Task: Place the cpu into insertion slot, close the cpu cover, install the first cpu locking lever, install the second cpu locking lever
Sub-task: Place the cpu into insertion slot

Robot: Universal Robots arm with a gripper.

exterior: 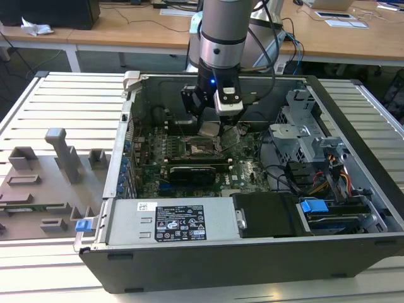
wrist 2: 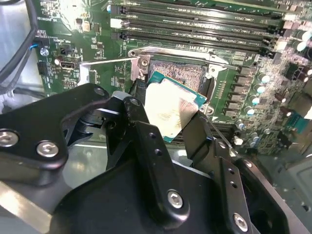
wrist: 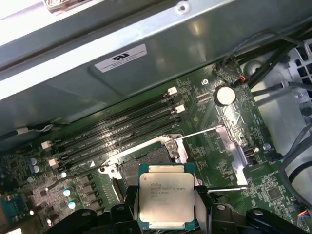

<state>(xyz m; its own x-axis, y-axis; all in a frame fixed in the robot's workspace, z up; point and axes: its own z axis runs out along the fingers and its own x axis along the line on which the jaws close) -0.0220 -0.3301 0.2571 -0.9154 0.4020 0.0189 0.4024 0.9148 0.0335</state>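
Observation:
My gripper hangs inside the open computer case, shut on the cpu, a small square chip with a pale metal face and green edge. In both wrist views the black fingers clamp two opposite edges of the cpu. It is held slightly tilted just above the insertion slot, a dark square socket with a metal rim on the green board. The slot lies open beneath the chip. The silvery cpu cover stands swung up at the slot's side, and thin wire levers stick out beside it.
Black memory slots run beside the socket. A long black card lies near it. The power supply, a drive cage and coloured cables crowd the case. Grey fixtures stand on the table at the exterior view's left.

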